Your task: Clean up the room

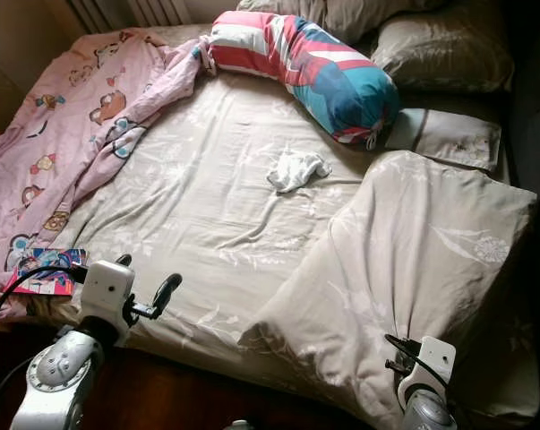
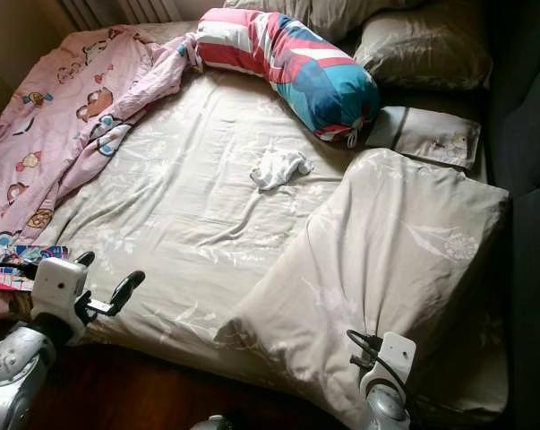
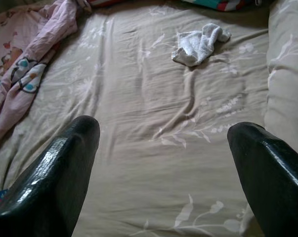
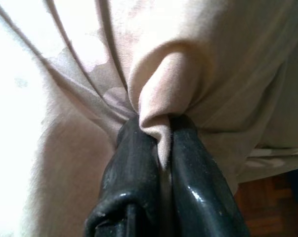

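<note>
The robot's left arm (image 1: pixel 59 372) is silver-grey metal, with a round joint cap ringed by small screws near its lower end. Above it sits a boxy white wrist housing (image 1: pixel 107 288). A black cable (image 1: pixel 10 291) loops from this housing down beside the arm. The left gripper (image 3: pixel 163 158) has two long, glossy black fingers (image 3: pixel 60 177) with rounded tips. The right arm (image 1: pixel 426 408) carries a smaller white housing with thin black wires at its side.

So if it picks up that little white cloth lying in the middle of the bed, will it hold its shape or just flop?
Probably flop: the white cloth lies crumpled in soft folds on the bed sheet, so it would likely droop from the fingers. It looks thin, so probably light. Pushed, it would more likely bunch and drag than slide. The open left gripper faces it across the sheet.
</note>
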